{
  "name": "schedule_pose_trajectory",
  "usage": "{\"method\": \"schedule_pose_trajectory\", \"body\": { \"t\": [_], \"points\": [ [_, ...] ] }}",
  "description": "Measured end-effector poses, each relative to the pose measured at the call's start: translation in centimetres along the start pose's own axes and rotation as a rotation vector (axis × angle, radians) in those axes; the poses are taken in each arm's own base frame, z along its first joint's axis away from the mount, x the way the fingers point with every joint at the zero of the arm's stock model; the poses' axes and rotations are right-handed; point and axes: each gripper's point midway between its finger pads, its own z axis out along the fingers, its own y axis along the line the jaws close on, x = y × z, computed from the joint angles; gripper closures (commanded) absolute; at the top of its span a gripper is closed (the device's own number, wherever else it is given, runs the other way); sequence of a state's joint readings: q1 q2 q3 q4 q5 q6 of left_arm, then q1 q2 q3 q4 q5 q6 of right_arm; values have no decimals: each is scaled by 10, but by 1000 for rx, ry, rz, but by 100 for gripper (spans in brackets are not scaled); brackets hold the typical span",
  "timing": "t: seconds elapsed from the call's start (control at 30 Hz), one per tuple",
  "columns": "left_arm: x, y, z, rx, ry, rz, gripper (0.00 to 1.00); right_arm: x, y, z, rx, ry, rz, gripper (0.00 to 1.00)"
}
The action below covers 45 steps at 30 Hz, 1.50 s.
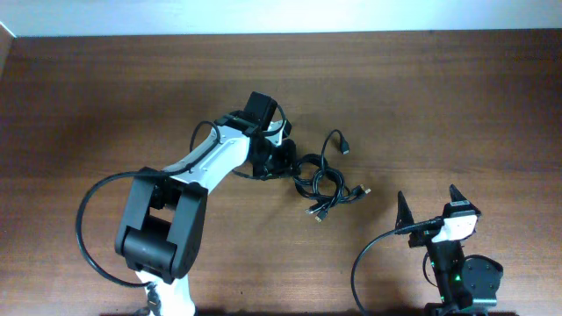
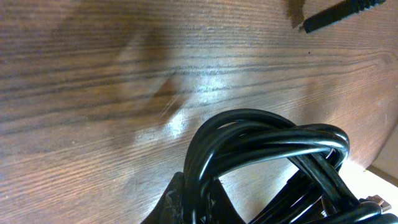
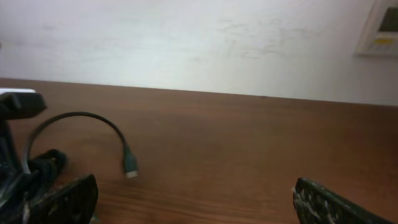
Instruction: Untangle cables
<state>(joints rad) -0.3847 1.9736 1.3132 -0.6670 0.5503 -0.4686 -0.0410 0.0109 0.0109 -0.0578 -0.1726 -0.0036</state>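
A tangle of thin black cables [image 1: 323, 183] lies on the wooden table right of centre, with plug ends sticking out at the upper right [image 1: 344, 146] and lower right. My left gripper [image 1: 279, 160] is at the tangle's left edge and is shut on a bundle of cable loops [image 2: 261, 140], seen close up in the left wrist view. My right gripper [image 1: 428, 209] is open and empty at the lower right, apart from the cables. The right wrist view shows one cable arc ending in a plug [image 3: 129, 167].
The wooden table [image 1: 105, 105] ends at a white wall along the far edge [image 1: 281, 17]. The left arm's thick black wire [image 1: 88, 219] loops out at the lower left. The right arm's base [image 1: 461, 281] sits at the lower right.
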Motion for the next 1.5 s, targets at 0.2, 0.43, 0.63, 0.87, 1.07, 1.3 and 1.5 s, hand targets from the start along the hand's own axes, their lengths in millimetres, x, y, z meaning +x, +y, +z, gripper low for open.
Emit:
{"method": "schedule_pose_trajectory", "body": {
  "t": [0.2,0.43,0.63,0.87,1.07,1.3,1.5],
  "points": [
    [-2,-4,0,21,-7,10,100,-10,32,-7,-180,30,170,1],
    [3,-17,-1,93,25,47,100,-60,54,-18,-293,230,254,1],
    [4,-19,-1,106,31,54,100,-65,100,-11,-628,388,295,12],
    [8,-26,-2,149,46,117,100,-27,108,20,-697,591,509,20],
    [18,-46,-7,282,76,292,100,9,105,41,-678,713,604,30],
    [19,-49,-8,299,78,311,100,13,112,38,-702,717,551,29],
    [20,-50,-9,309,81,314,100,32,116,45,-601,752,413,32]
  ]
}}
